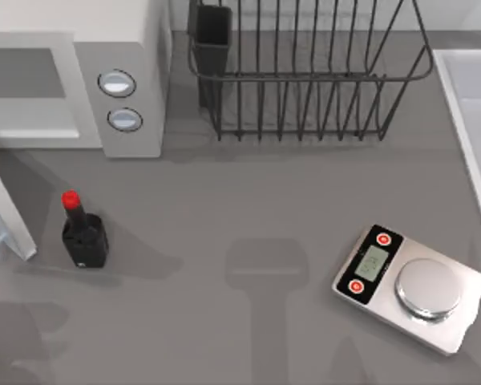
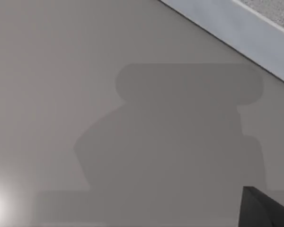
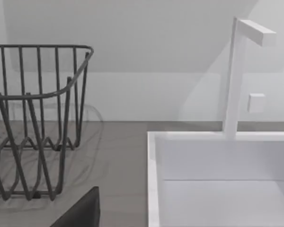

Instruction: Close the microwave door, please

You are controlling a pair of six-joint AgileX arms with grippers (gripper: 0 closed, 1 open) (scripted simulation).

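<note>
You see a dark bottle (image 1: 83,237) at the tabletop's (image 1: 248,200) left, a scale (image 1: 409,287) right, a wire rack (image 1: 305,72) behind.

Microwave door (image 1: 6,210) swung open at left; bottle (image 1: 83,233) stands just beside it, blocking swing path.

A white microwave (image 1: 72,72) with two silver knobs (image 1: 117,83) is seen at far left; its door (image 1: 8,208) is white-framed. A black bottle (image 1: 83,237) is capped in red. The wire rack (image 1: 305,72) is dark grey, the scale (image 1: 409,287) silver with red buttons, the table (image 1: 248,208) grey, the sink (image 3: 217,179) white.
</note>
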